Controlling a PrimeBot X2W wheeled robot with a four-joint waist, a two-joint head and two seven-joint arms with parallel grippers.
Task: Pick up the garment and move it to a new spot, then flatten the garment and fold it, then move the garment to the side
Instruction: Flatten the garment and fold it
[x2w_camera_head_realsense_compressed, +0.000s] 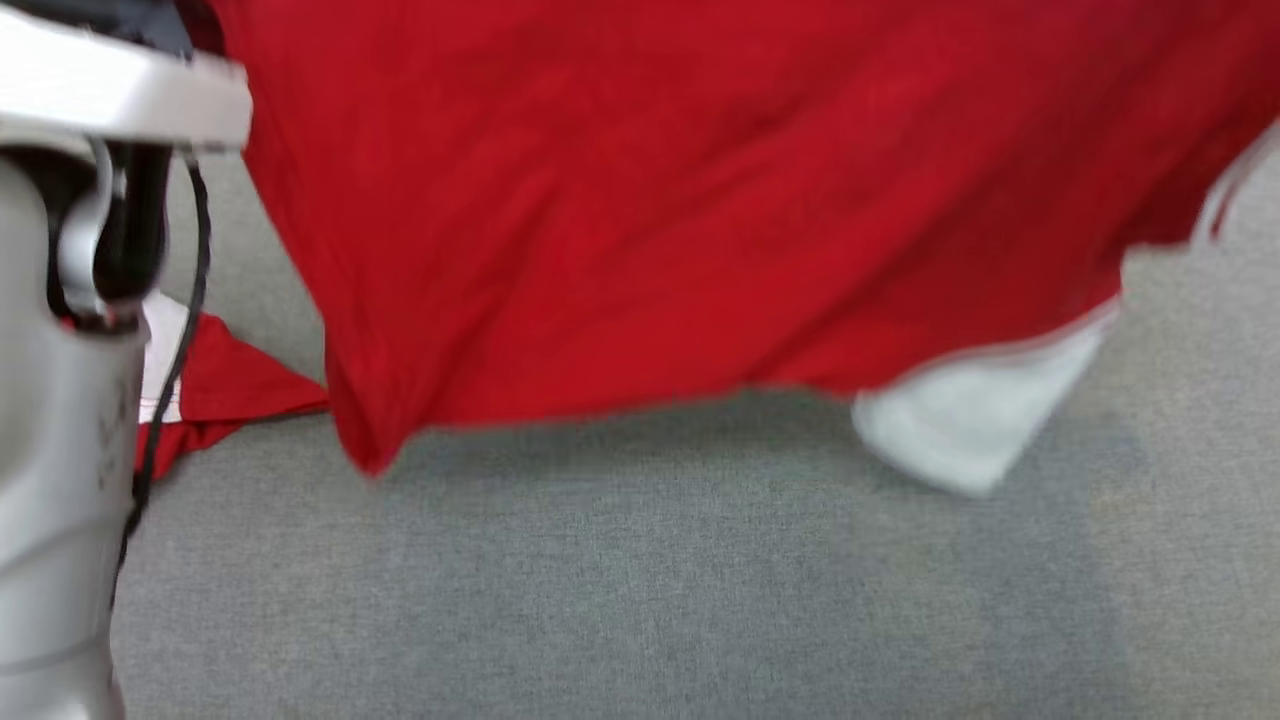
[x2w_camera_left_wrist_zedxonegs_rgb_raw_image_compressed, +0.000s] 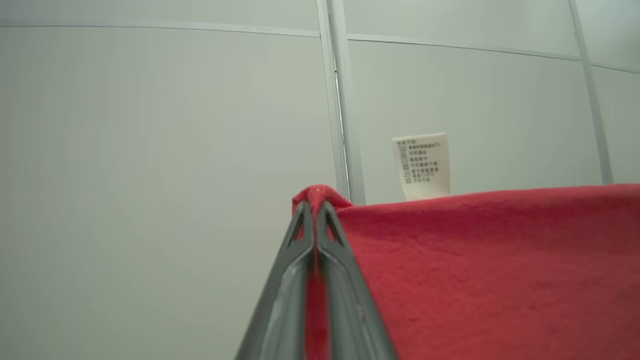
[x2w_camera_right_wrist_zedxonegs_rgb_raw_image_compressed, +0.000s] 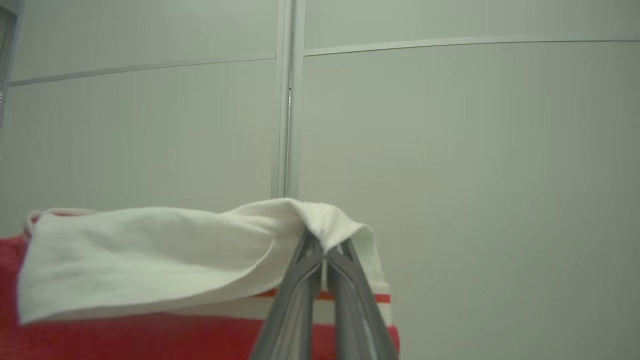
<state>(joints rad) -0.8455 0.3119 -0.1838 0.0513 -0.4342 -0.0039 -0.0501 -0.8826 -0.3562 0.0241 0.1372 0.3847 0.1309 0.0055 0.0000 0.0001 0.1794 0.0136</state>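
The garment (x2w_camera_head_realsense_compressed: 640, 210) is red with white parts and hangs spread in the air across the top of the head view, above the grey table; a white sleeve (x2w_camera_head_realsense_compressed: 975, 415) dangles at its lower right. In the left wrist view my left gripper (x2w_camera_left_wrist_zedxonegs_rgb_raw_image_compressed: 315, 205) is shut on a red corner of the garment (x2w_camera_left_wrist_zedxonegs_rgb_raw_image_compressed: 490, 270), beside a white care label (x2w_camera_left_wrist_zedxonegs_rgb_raw_image_compressed: 421, 165). In the right wrist view my right gripper (x2w_camera_right_wrist_zedxonegs_rgb_raw_image_compressed: 325, 242) is shut on a white fold of the garment (x2w_camera_right_wrist_zedxonegs_rgb_raw_image_compressed: 150, 255). A silver arm (x2w_camera_head_realsense_compressed: 60, 400) stands at the left of the head view.
The grey cloth-covered table (x2w_camera_head_realsense_compressed: 640, 580) lies under the hanging cloth. A red and white piece of fabric (x2w_camera_head_realsense_compressed: 225, 385) rests on it at the left, behind the arm. Pale wall panels (x2w_camera_left_wrist_zedxonegs_rgb_raw_image_compressed: 150, 150) are behind the grippers in both wrist views.
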